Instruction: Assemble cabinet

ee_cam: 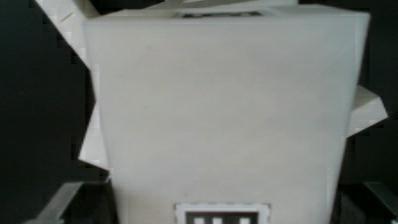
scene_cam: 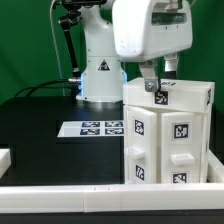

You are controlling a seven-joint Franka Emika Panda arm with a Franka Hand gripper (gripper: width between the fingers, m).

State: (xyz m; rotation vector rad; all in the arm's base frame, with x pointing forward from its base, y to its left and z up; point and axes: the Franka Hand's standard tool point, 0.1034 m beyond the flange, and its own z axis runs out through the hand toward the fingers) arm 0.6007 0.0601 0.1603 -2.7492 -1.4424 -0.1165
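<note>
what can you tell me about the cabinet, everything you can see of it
The cabinet is a tall white box, plastic by its look, standing upright on the black table at the exterior view's right, just behind the long white rail. Black-and-white square tags mark its top and front, and protruding handles show low on the front. The gripper reaches down at its top, jaws closed on it. The wrist view shows one plain white face, a tag at its edge.

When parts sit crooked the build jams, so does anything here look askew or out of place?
On the white plastic cabinet, the top panel just below the gripper seems slightly tilted rather than flush with the tagged body. The picture is too coarse to be sure. The left door also looks ajar.
</note>
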